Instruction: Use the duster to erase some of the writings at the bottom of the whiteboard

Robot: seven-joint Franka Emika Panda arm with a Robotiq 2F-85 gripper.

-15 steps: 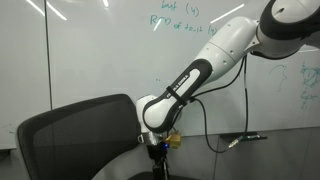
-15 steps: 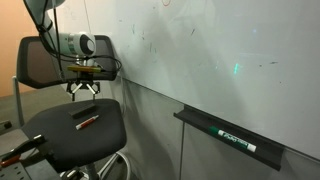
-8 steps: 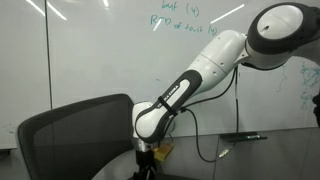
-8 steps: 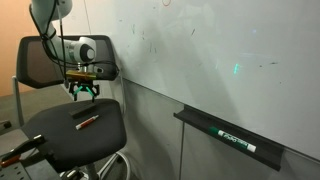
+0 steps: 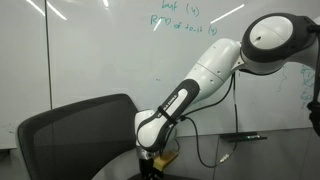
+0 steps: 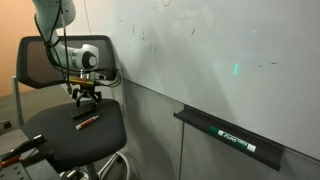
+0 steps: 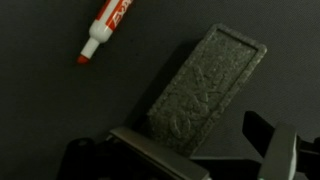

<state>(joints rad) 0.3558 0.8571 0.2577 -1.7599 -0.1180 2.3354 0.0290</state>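
Note:
The duster (image 7: 205, 90), a dark grey felt block, lies on the black chair seat (image 6: 60, 140) and fills the middle of the wrist view. My gripper (image 6: 86, 99) is open and empty, just above the duster (image 6: 82, 116), with its fingers on either side of the duster's near end in the wrist view (image 7: 215, 152). In an exterior view the chair back is behind the gripper. The whiteboard (image 6: 200, 50) shows in both exterior views (image 5: 100, 50). Faint teal writings sit low on it (image 5: 305, 85), with a small green mark (image 6: 237, 70).
A red-and-white marker (image 7: 103, 28) lies on the seat beside the duster. Larger green words (image 5: 180, 20) run across the top of the board. A ledge (image 6: 215, 128) under the board holds a marker (image 6: 236, 139). The chair back (image 5: 70, 130) stands behind the arm.
The arm has lowered, bringing the open gripper down from above the chair to just over the duster on the seat. The duster and marker have not moved.

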